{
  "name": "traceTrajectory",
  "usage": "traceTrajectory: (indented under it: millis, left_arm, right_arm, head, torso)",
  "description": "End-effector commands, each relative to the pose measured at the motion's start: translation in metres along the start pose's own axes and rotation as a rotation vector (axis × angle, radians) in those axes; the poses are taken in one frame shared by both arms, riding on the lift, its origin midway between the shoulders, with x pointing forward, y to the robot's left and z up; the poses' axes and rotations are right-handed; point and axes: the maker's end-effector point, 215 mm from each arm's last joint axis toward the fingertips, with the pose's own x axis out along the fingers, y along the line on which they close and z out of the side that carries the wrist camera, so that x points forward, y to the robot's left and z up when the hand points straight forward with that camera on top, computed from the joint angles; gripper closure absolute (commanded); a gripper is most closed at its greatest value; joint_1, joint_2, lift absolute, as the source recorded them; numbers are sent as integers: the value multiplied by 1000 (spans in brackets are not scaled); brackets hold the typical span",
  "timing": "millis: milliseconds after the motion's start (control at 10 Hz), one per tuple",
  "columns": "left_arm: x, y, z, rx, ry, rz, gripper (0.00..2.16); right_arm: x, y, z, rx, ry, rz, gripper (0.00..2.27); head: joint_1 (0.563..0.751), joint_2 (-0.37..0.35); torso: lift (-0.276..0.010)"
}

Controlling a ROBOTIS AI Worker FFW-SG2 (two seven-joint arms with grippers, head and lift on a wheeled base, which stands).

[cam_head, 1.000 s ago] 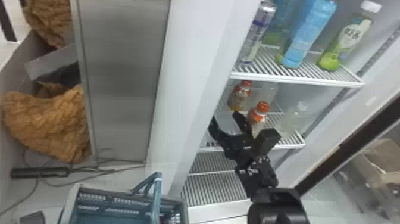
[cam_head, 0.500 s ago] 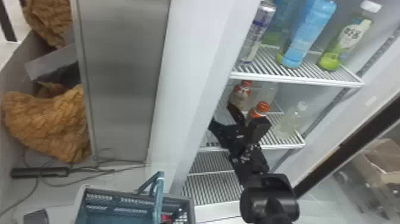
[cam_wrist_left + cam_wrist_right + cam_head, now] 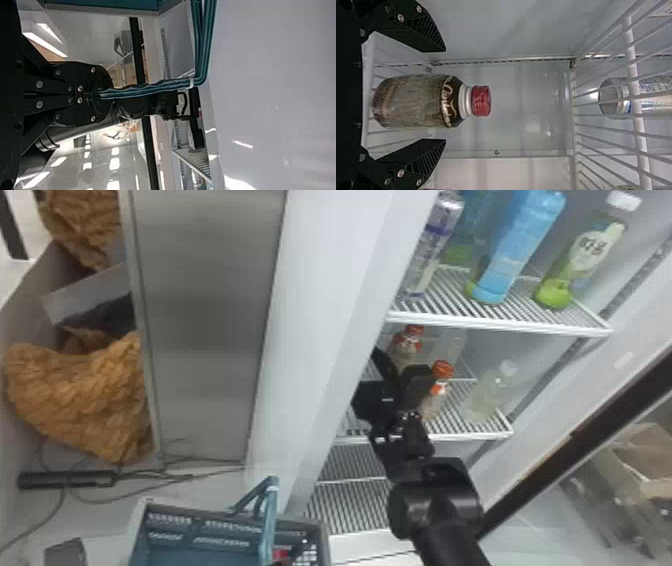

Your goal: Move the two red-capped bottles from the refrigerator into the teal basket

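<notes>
Bottle (image 3: pixel 415 101) upright on its wire shelf (image 3: pixel 470 436), red cap (image 3: pixel 481 101) uppermost, so its long axis runs vertical and the grip wants to come at the body from both sides. It stands ahead of the right fingers (image 3: pixel 421 164), framed by the space between them and touching neither, a little closer to one than to the other. Those fingers are spread and hold nothing; how far their tips reach alongside the body I can't tell. Right is the nearer arm by a long way – the left fingers (image 3: pixel 97 77) are clenched on the handle (image 3: pixel 158 86) of the teal basket (image 3: pixel 205 525), outside the refrigerator and below the shelf. My guess is that a straight advance, then closing, would do it; coming in off-centre might nudge the bottle on the bars.

Counting in the head view: two bottles with reddish caps, one farther in (image 3: pixel 406 347) and one just beside the right fingers (image 3: pixel 434 402); one pale white-capped bottle (image 3: pixel 485 395) on that same shelf; above, one silver can (image 3: pixel 432 245), two blue bottles (image 3: pixel 520 245), one green white-capped bottle (image 3: pixel 590 255). One basket – with something red (image 3: pixel 281 555) in it, too little showing to name
</notes>
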Motion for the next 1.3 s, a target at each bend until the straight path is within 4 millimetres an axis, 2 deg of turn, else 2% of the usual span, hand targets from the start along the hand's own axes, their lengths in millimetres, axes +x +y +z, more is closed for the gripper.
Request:
traceTrajectory:
  millis: [0, 500, 900, 1000, 1100, 1200]
  left_arm:
    - [0, 0, 1, -1, 0, -2, 1157]
    - [1, 0, 2, 0, -3, -2, 1157]
    - [1, -1, 4, -1, -8, -5, 1157]
    - [1, -1, 4, -1, -8, -5, 1157]
    - [1, -1, 4, -1, -8, -5, 1157]
    - [1, -1, 4, 0, -10, -5, 1157]
  right_arm:
    - [8, 5, 1, -4, 2, 2, 165]
    - [29, -3, 4, -29, 10, -34, 93]
    - [37, -5, -8, -39, 69, -41, 105]
    - [41, -5, -6, -45, 73, -41, 150]
    - [43, -4, -10, -46, 91, -36, 295]
    - [45, -1, -11, -46, 102, -31, 550]
  head:
    - [695, -350]
    - [695, -350]
    - [695, -350]
    - [695, -350]
    - [695, -350]
    - [695, -350]
  torso:
    - [-224]
    - [-224]
    - [-224]
    - [-224]
    - [-224]
    - [-224]
